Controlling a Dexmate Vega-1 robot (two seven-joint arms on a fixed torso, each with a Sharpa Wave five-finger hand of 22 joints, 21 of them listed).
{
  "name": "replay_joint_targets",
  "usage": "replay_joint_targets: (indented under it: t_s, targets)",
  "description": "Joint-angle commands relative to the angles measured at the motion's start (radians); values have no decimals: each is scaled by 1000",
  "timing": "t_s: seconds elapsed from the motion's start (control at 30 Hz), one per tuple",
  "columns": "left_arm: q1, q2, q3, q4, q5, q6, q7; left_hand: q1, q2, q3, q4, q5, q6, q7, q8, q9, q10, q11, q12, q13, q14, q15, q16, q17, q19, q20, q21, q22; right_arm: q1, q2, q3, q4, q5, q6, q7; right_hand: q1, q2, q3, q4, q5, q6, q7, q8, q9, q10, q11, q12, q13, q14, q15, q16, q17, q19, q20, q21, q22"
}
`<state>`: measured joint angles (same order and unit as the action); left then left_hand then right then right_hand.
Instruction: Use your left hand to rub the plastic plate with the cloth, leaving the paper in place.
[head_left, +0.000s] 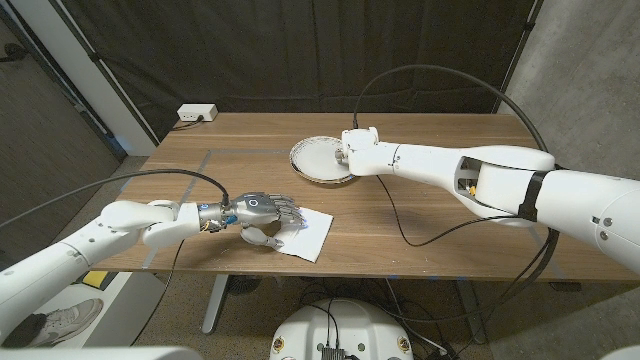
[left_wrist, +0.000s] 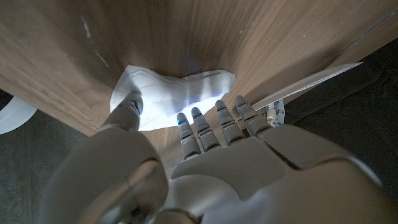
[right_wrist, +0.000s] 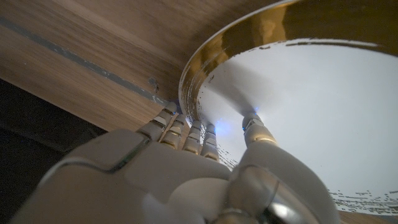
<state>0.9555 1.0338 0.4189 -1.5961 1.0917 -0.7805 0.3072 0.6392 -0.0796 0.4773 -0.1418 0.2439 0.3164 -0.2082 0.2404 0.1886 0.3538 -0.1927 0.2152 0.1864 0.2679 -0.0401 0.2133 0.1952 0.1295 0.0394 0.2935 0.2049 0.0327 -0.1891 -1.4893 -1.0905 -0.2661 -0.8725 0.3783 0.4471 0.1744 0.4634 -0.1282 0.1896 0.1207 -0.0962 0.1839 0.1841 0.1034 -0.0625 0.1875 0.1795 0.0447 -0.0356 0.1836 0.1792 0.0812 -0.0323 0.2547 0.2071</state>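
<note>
A white plastic plate (head_left: 312, 162) with a gold rim (right_wrist: 205, 59) sits at the far middle of the wooden table (head_left: 430, 215). My right hand (head_left: 358, 150) pinches its right edge, thumb (right_wrist: 254, 124) on the inside and fingers (right_wrist: 186, 134) under the rim. Near the front edge my left hand (head_left: 262, 212) rests back-up over a crumpled white cloth (left_wrist: 171, 93). Its thumb (left_wrist: 129, 106) touches the cloth and its fingertips (left_wrist: 214, 118) reach the cloth's near edge without closing.
A white power box (head_left: 197, 113) sits at the table's back left corner. A black cable (head_left: 400, 215) trails across the table from the right arm. A dark curtain hangs behind the table.
</note>
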Motion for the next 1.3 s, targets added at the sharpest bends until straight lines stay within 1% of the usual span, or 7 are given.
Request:
replay_joint_targets:
  t_s: [0.03,0.23,0.33,0.57,0.7,0.83,1.3]
  targets:
    - [-16,45,85,6,108,79,231,54,6,3,-4,12,121,23,41,2,92,4,16,1,65,-131,16,4,40,-8,19,4,-4,-16,10,-28,6,-4,-3,14,-3,-1,2,0,-7,2,5,5,-1,-1,8,3,-3,-26,0,2,-2,0,1,2]
    - [-36,60,129,15,135,116,326,144,48,25,1,0,383,52,116,-5,367,-6,46,2,238,-173,47,10,107,-31,57,6,-2,-15,8,-23,7,1,0,15,-3,-2,3,0,-9,1,5,5,-1,0,8,3,-3,-26,1,3,-1,1,1,3]
    - [-44,65,149,20,134,132,333,169,56,35,2,-13,470,72,136,-6,450,-4,49,3,284,-174,49,15,121,-39,67,6,-3,-18,11,-25,8,2,-4,15,-3,-3,4,0,-9,2,6,5,-2,-1,9,3,-2,-26,1,3,-1,1,2,3]
    - [-63,70,186,32,136,160,367,226,79,64,-1,-34,610,81,166,-7,597,-3,55,3,365,-180,51,18,145,-61,86,5,-3,-18,13,-23,10,6,-1,17,-3,-4,5,0,-11,2,6,5,-1,1,9,3,-2,-27,2,3,-1,0,2,3]
    - [-72,69,203,46,154,185,437,315,129,83,-18,-57,732,110,202,-4,726,4,71,5,430,-190,72,33,165,-69,101,4,-1,-15,14,-14,10,13,0,18,-3,-5,5,0,-11,1,7,5,-2,-2,9,3,-2,-27,2,3,0,0,2,3]
    - [-78,69,217,56,168,215,516,370,144,75,-26,-65,762,133,209,-2,782,4,82,9,484,-194,96,50,185,-81,115,5,1,-9,12,0,8,22,1,19,-3,-6,6,0,-12,2,7,5,-3,0,9,3,-2,-26,2,3,0,1,2,3]
    - [-113,25,218,117,126,345,763,408,160,69,-21,-60,764,136,207,2,790,-1,92,31,506,-197,99,59,193,-79,125,6,1,6,14,37,3,48,19,22,-4,-8,7,0,-13,2,9,5,-2,2,11,3,-3,-25,3,2,-1,1,3,3]
